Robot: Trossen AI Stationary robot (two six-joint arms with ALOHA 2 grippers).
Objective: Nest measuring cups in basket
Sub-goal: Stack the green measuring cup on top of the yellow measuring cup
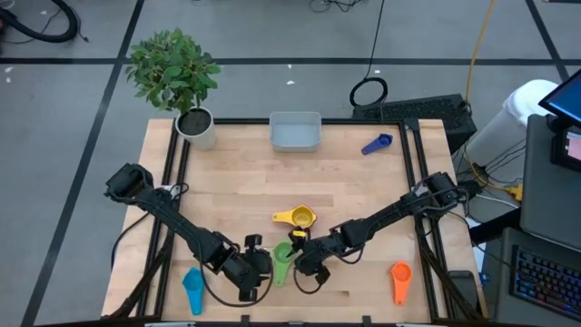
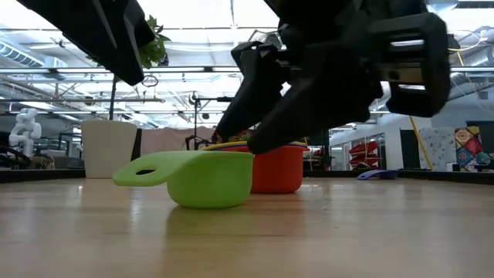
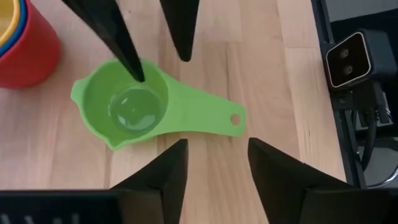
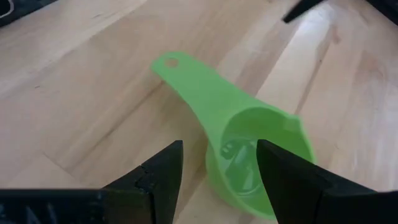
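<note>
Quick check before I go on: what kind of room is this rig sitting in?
Probably a robotics lab or workshop. The low view shows an open ceiling with exposed beams and a white humanoid robot in the background; the high view shows loose cables on the floor and a keyboard beside the table.

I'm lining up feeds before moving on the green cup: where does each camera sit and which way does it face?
High: overhead, straight down on table, both arms.
Low: tabletop level, facing green measuring cup; arms overhead.
Left wrist: looks down past the left gripper onto the green cup.
Right wrist: looks past the right gripper into it.
Shared: all four show the green cup.
</note>
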